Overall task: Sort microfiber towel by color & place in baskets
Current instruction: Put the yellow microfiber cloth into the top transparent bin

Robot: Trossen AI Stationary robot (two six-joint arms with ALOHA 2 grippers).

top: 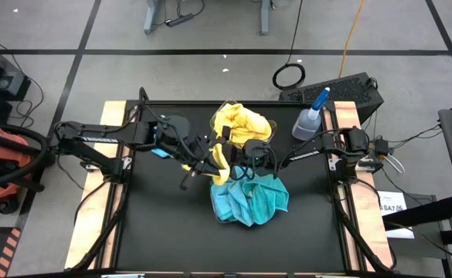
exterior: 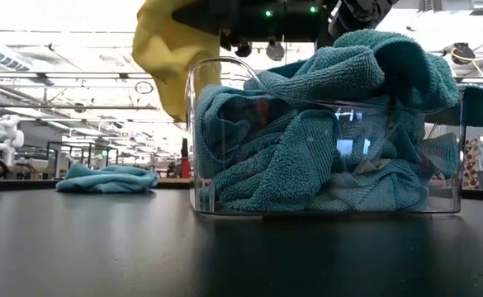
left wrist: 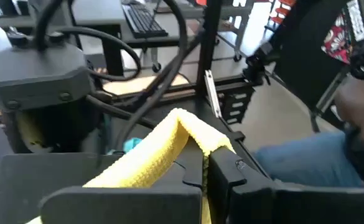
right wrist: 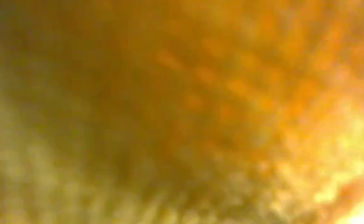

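Closest to the low camera stands a clear basket [exterior: 328,198] crammed with turquoise towels [exterior: 340,124] that bulge over its rim. From above, that heap of turquoise towels [top: 249,201] lies at the middle of the black table [top: 164,239], and a second pile, the yellow towels [top: 245,123], sits just beyond it toward the far edge; the tub beneath the yellow pile is hard to make out. The left gripper [top: 219,157] is between the two piles, clenched on a yellow towel [left wrist: 163,152] that folds over its dark fingers [left wrist: 228,171] and hangs as a yellow drape [exterior: 171,58] beside the basket in the low view. The right gripper [top: 250,158] reaches in from the other side, right by the left one; its wrist view is filled by blurred yellow fabric [right wrist: 182,112], so I cannot tell how its fingers are set. One loose turquoise towel [exterior: 107,178] lies flat on the table, apart from the basket. A clear spray bottle [top: 310,117] with a blue nozzle stands near the far right corner.
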